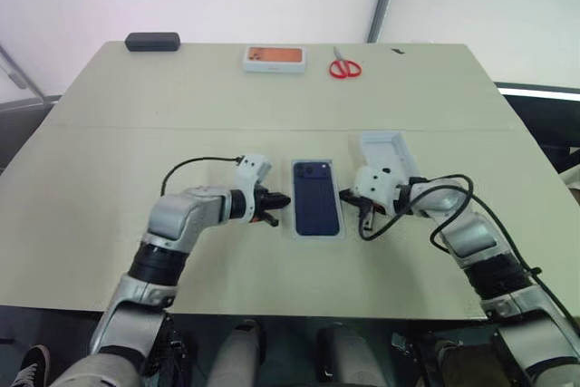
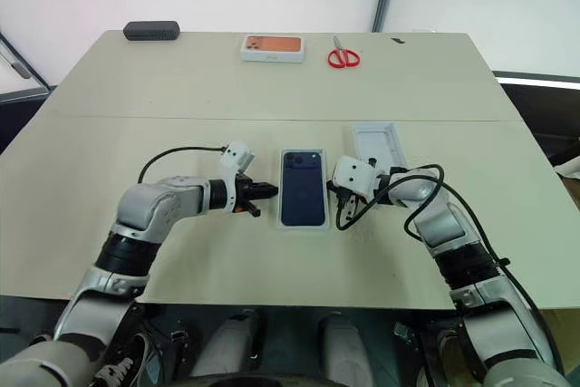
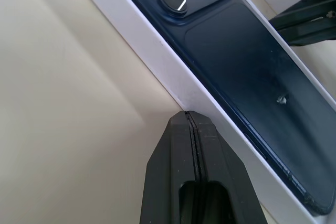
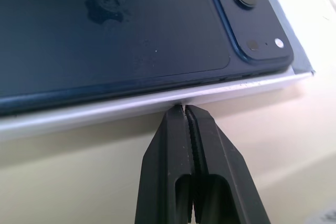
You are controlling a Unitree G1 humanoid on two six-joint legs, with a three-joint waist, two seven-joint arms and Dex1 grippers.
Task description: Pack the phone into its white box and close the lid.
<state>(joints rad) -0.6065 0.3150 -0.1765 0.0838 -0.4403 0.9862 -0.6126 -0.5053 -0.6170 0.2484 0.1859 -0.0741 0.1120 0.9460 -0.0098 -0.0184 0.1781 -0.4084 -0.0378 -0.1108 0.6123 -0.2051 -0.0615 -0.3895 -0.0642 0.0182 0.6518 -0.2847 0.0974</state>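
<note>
Left hand: the left hand (image 1: pixel 279 198) had its two fingers pressed together on nothing, tips touching the outer wall of the box's long left side.
Right hand: the right hand (image 1: pixel 349 197) was likewise closed and empty, tips against the opposite long wall.
Phone: the phone (image 1: pixel 315 197) lay back-up inside the box (image 1: pixel 340 226), camera bump at the far end.
Box axis: the box's long axis ran away from the robot, so both hands met it broadside, one on each flank.
Lid: the lid (image 1: pixel 390 153) lay open side up on the table (image 1: pixel 109 151), just beyond the right hand and to the right of the box, its long axis roughly parallel to the box's.
Nearer arm: the right hand was plainly the closer one to the lid; the left would have had to cross over the box.
Judgement: packing looked done; fetching and seating the lid seemed the step left, likely a right-hand job.
</note>
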